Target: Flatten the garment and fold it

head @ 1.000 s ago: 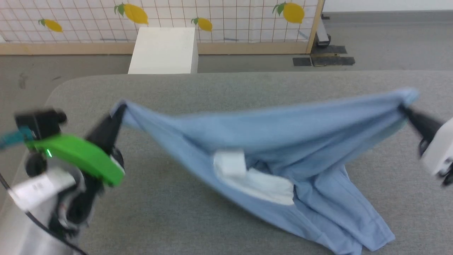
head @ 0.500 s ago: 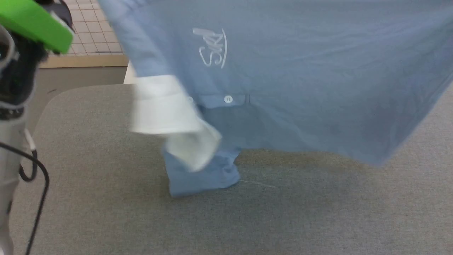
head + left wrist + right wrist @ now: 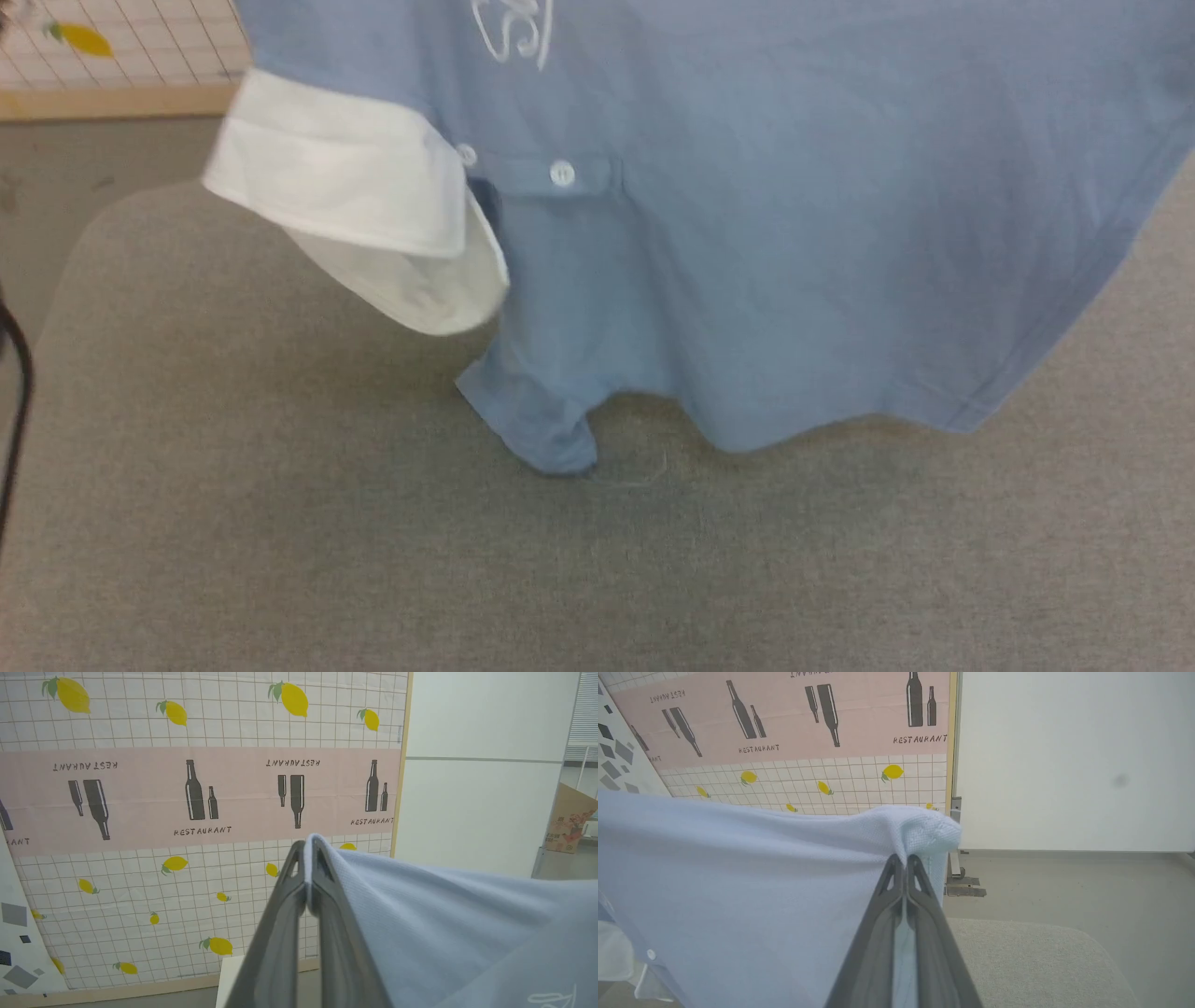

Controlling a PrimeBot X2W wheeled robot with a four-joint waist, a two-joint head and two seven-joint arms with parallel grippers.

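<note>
The light blue garment [image 3: 766, 243] hangs spread in front of the head camera, sideways, with its white collar [image 3: 355, 196] drooping at the left and part of a white script logo [image 3: 513, 33] at the top. One sleeve [image 3: 537, 420] touches the grey table [image 3: 280, 541]. In the left wrist view my left gripper [image 3: 307, 847] is shut on a corner of the garment [image 3: 444, 924], which stretches off to the right. My right gripper [image 3: 905, 861] is shut on another corner of the garment [image 3: 738, 877], the cloth stretching off to the left.
Behind the table stands a screen with lemon and bottle prints [image 3: 196, 793], its wooden base [image 3: 112, 101] on the grey floor. A white box [image 3: 243, 975] sits in front of it. A dark cable [image 3: 17, 373] hangs at the left edge. A white wall [image 3: 1064, 756] lies to the right.
The garment has been lifted off the table and now hangs stretched between both grippers. Since half a second ago it rose further and the collar swung left. The green-marked left arm has left the head view.
</note>
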